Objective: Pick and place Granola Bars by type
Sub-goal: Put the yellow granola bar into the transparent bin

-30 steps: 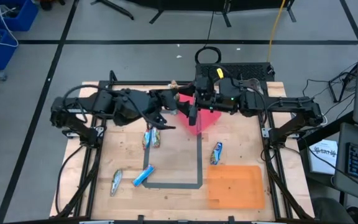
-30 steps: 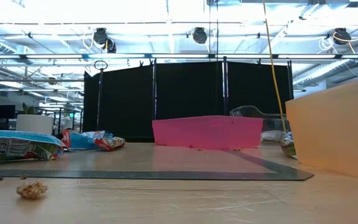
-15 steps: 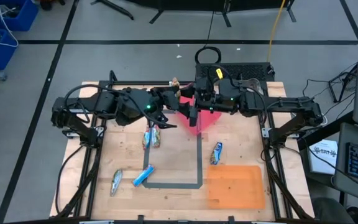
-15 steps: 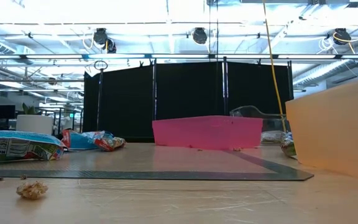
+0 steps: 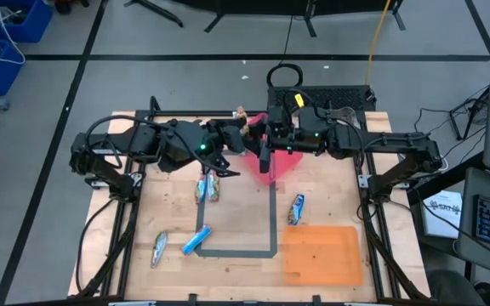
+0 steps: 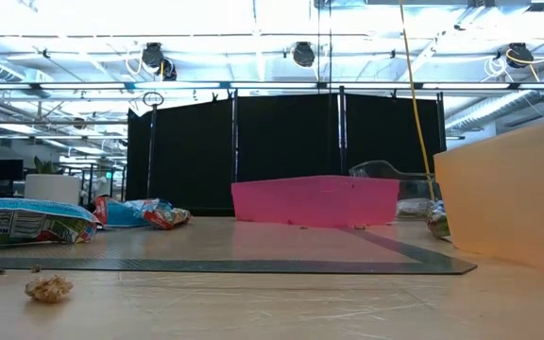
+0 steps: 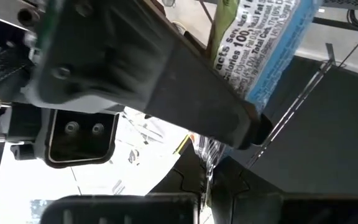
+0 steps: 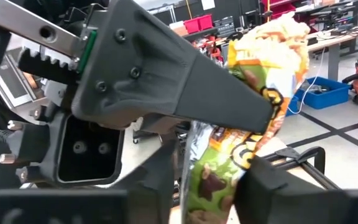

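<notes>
My right gripper [image 5: 249, 124] is closing around one end of a green-and-orange granola bar [image 8: 247, 118], my fingers [image 8: 166, 81] not yet pinching the wrapper, raised over the far middle of the table [image 5: 330, 204]. My left gripper [image 5: 232, 136] is clenched on the other end of that bar, where the wrapper shows blue-and-white print [image 7: 260, 46]. Both claws meet just above the pink tray [image 5: 283, 161]. Bar is off the table, stretched between the two claws.

Outward: two bars [image 5: 208, 189] lie side by side just below my left gripper. A blue bar [image 5: 196, 240] sits on the grey tape outline [image 5: 273, 221], a silvery bar [image 5: 159, 248] near the left edge. Another blue bar [image 5: 296, 208] lies right of the outline, above the orange tray [image 5: 323, 255]. A crumb [image 6: 48, 287] lies on the near table.
</notes>
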